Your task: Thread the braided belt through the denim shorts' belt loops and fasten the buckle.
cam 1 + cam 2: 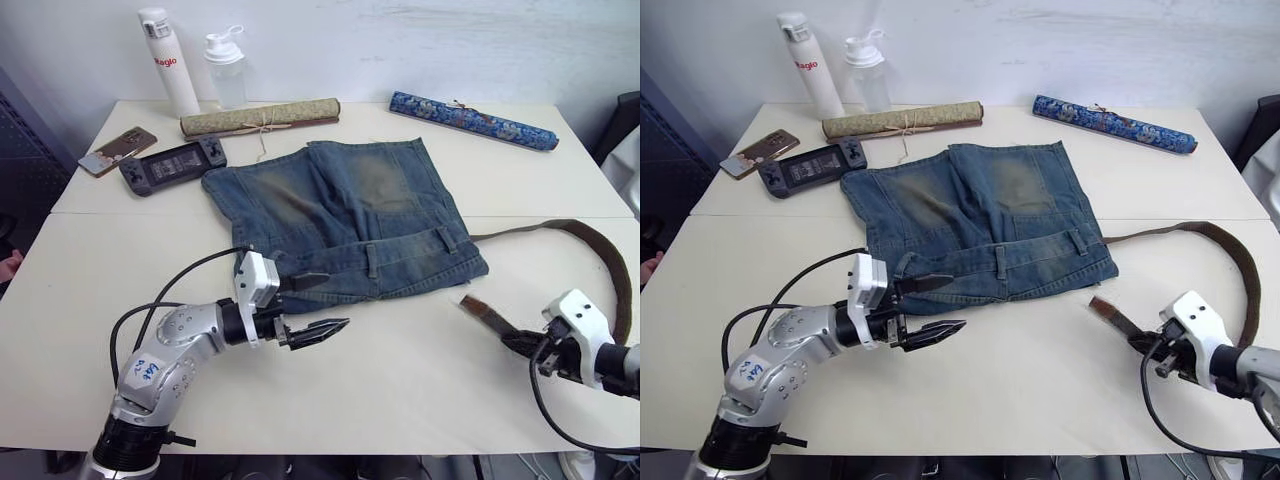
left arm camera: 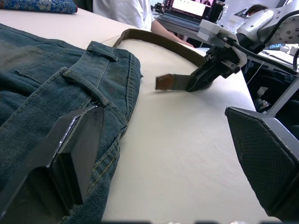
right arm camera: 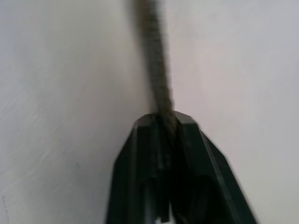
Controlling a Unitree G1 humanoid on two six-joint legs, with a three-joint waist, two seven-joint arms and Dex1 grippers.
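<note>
Braided belt (image 1: 600, 250) far end runs under the denim shorts (image 1: 340, 215) (buckle hidden); strap blurred in right wrist view.

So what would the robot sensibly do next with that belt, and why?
Probably carry the belt tip toward the nearest belt loop on the waistband. The right gripper is shut on the braided belt near its free end, which points at the denim shorts but lies apart from them. The left gripper is open at the waistband edge, seemingly ready to take the belt tip.
</note>
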